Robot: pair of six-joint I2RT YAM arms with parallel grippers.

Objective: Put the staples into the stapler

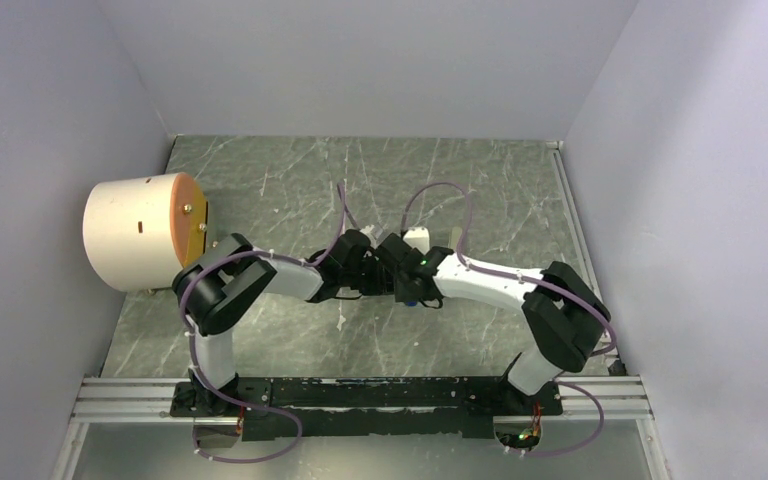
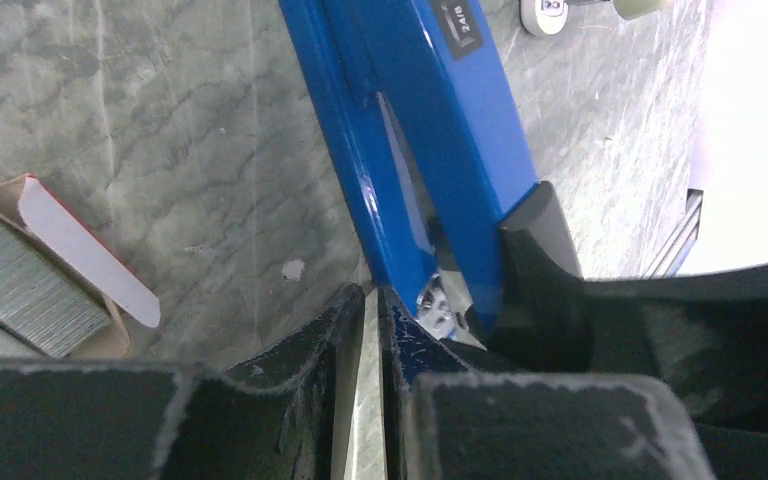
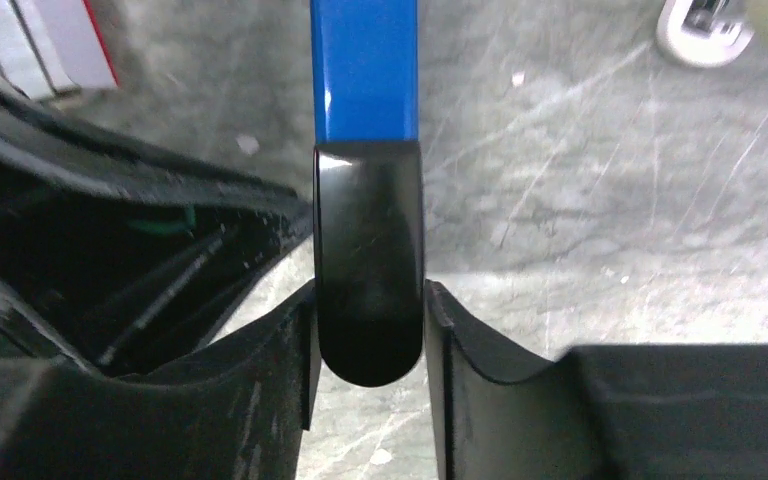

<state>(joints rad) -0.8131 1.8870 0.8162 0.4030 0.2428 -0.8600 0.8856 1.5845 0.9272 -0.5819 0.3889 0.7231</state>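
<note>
Starting with the stapler [image 3: 365, 70], we see its black tip clamped between the fingers of the right gripper [image 3: 368, 310], with the blue body stretching away over the table [image 3: 580, 200]. Our left gripper [image 2: 371, 305] sits against the stapler's blue channel, its fingers only a slit apart; we cannot tell whether it pinches anything. Just left of it, the staples [image 2: 10, 275] lie in their open red-edged box [image 2: 80, 255].

Stapler [image 3: 365, 70]: slim, blue-bodied, finished with a glossy black rounded tip and marked with a small black label on top. It is clasped at the black tip between the fingers of the right gripper [image 3: 370, 330], and its blue parts are seen parted by a narrow wedge-shaped gap. Staples [image 2: 20, 285]: flat grey ribbed strips, laid in an opened red-edged box [image 2: 80, 255] on the table [image 2: 160, 120], near the stapler but apart from it.
</note>
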